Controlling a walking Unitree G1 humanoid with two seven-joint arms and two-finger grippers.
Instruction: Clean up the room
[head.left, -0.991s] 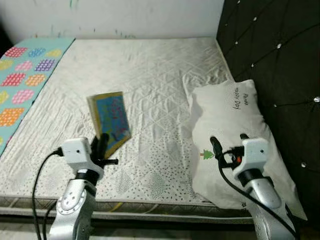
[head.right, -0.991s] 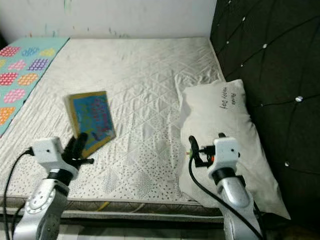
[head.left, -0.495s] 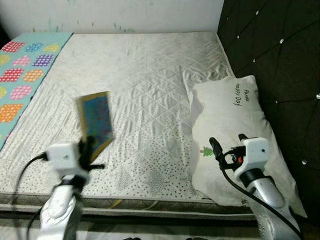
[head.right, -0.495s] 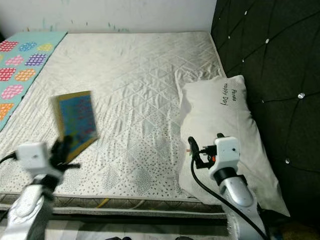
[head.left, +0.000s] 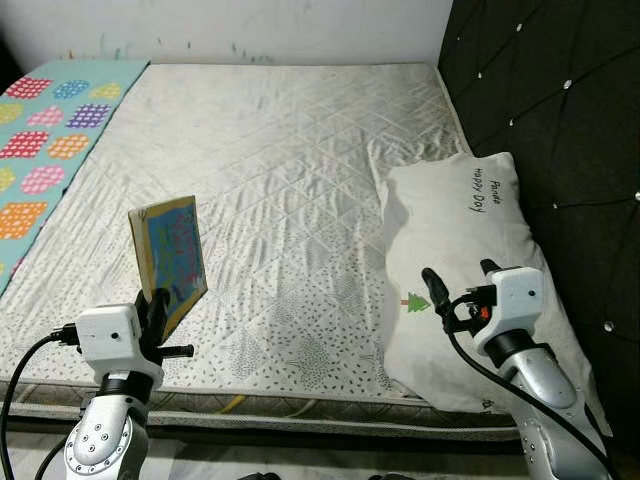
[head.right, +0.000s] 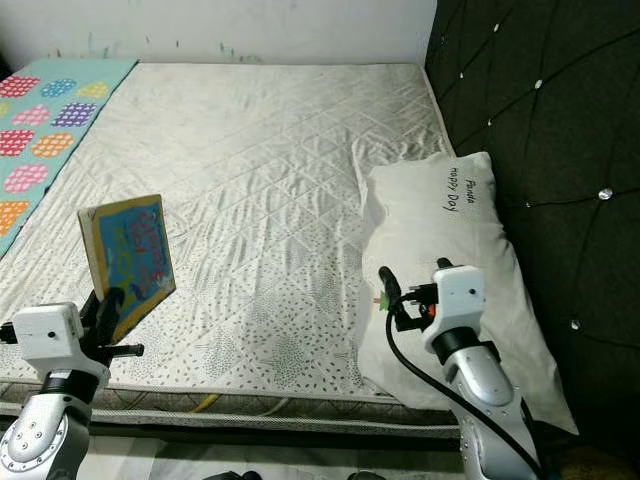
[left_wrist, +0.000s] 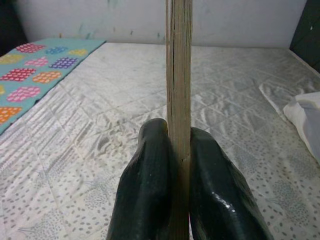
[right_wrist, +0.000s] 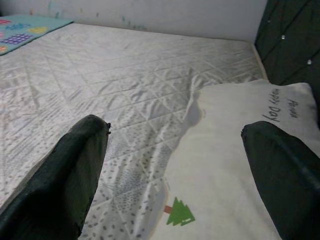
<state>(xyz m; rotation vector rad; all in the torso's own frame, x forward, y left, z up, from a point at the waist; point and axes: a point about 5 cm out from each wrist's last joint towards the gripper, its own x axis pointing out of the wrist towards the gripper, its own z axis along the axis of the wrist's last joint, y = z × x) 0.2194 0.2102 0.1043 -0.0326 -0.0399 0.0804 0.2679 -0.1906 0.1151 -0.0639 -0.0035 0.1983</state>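
A thin children's book (head.left: 170, 253) with a bright blue cover stands upright above the near left part of the mattress (head.left: 300, 150). My left gripper (head.left: 155, 306) is shut on its lower edge; the left wrist view shows the book (left_wrist: 178, 75) edge-on, pinched between the two black fingers (left_wrist: 150, 190). My right gripper (head.left: 455, 285) hovers open over the near end of a white pillow (head.left: 460, 240) that lies by the headboard, its fingers (right_wrist: 75, 170) wide apart with nothing between them.
A dark tufted headboard (head.left: 560, 130) runs along the right side. A teal blanket with coloured patches (head.left: 50, 130) covers the far left of the bed. The mattress front edge (head.left: 300, 405) is just before me, with floor below.
The left gripper has kept the book off the mattress and tipped it more upright, drawing it back toward the front edge. The right arm has stayed over the pillow.
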